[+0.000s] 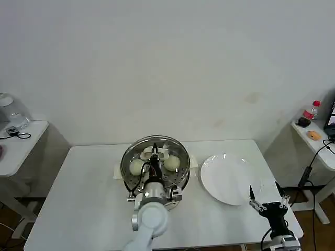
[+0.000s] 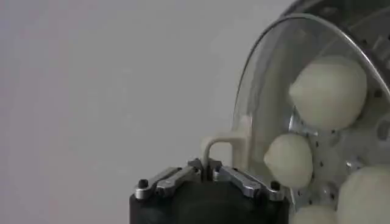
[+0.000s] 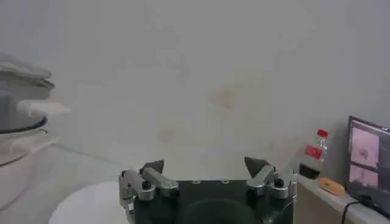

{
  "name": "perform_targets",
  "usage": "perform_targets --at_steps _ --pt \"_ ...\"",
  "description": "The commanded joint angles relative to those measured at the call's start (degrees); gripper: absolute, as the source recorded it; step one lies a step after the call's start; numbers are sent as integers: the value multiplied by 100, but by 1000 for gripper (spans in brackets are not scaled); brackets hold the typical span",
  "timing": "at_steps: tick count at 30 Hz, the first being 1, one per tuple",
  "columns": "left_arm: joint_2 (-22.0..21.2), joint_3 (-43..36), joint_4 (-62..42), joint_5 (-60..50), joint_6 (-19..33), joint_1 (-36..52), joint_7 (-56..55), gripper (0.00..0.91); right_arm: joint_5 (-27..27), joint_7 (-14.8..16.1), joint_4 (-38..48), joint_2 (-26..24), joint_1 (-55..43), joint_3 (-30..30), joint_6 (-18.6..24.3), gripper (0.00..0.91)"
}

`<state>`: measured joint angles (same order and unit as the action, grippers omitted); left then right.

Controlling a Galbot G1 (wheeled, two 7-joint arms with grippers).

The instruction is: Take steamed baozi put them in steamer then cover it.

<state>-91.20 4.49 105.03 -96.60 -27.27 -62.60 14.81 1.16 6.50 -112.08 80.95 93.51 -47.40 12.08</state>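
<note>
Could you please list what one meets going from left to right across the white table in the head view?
Steamer with the left gripper shut on the cover above it → white plate → right gripper, open, near the table's right edge.

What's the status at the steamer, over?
Left tool shut on lid handle, lid over steamer. Baozi inside under the glass. Right tool open, idle beside plate. Nothing in the way.

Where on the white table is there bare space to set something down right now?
Bare tabletop lies left of the steamer, out to the table's left edge. The middle is crowded: the left end effector holds the cover there. The plate and right end effector fill the right.
</note>
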Motion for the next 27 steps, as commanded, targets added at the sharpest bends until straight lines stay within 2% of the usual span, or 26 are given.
perform_targets --at_steps 1,6,7,8,21,27 --pt "-71 -9 -59 -82 16 -43 -15 0 14 -1 5 2 4 25 9 907" --pt "-74 -3 -102 -54 24 -34 -25 0 21 3 10 5 -1 46 13 907" --pt "-73 -1 -113 -27 30 -30 -49 121 23 5 9 7 0 49 13 907" --pt "-74 -2 -115 8 27 -30 -71 907 27 7 8 8 -1 51 15 907" --pt "-25 -6 179 140 25 -152 -45 907 49 14 13 -4 4 85 21 907" --pt "349 -43 748 345 10 -344 61 907 62 13 32 3 7 92 20 907"
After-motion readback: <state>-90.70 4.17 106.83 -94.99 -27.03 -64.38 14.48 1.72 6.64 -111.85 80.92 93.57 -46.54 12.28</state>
